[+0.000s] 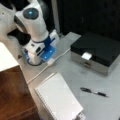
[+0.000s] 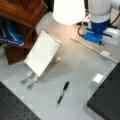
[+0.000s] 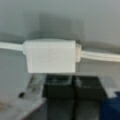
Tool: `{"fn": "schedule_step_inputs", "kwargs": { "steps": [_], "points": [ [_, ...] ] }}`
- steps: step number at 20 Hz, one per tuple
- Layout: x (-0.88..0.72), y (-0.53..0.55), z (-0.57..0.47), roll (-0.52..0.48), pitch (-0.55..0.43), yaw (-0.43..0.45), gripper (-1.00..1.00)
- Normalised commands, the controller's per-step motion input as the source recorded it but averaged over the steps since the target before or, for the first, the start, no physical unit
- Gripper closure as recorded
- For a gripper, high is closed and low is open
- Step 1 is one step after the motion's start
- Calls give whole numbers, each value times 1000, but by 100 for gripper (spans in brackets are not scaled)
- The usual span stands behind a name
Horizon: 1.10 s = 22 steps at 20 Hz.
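Note:
My gripper [image 1: 49,56] hangs low over the grey table, right above a small white box [image 1: 50,61] on a white cable [image 1: 37,73]. In a front view the same box [image 2: 105,53] lies just below the blue and white hand [image 2: 110,37]. The wrist view shows the white box [image 3: 51,56] filling the middle, with the cable [image 3: 100,55] running off both sides. Below it, my two dark fingers [image 3: 58,87] stand side by side and pressed together, with nothing between them.
A white spiral notebook [image 1: 58,97] [image 2: 42,53] leans propped near a wooden shelf [image 1: 12,92] [image 2: 20,15]. A black pen [image 1: 93,92] [image 2: 62,93] lies on the table. A black-lidded metal case [image 1: 96,51] [image 2: 106,100] and a white lampshade [image 2: 68,10] stand nearby.

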Motion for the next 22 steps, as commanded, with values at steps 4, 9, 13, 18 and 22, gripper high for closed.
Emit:
{"fn": "schedule_step_inputs", "kwargs": {
  "steps": [4,9,13,18,22],
  "points": [
    [17,134,232,-131,20,-67,100],
    [269,223,226,-64,35,-121,100],
    [405,148,299,152,73,130,100],
    [498,-52,324,401,216,127,100],
    [625,-153,307,343,278,54,100]
  ]
}}
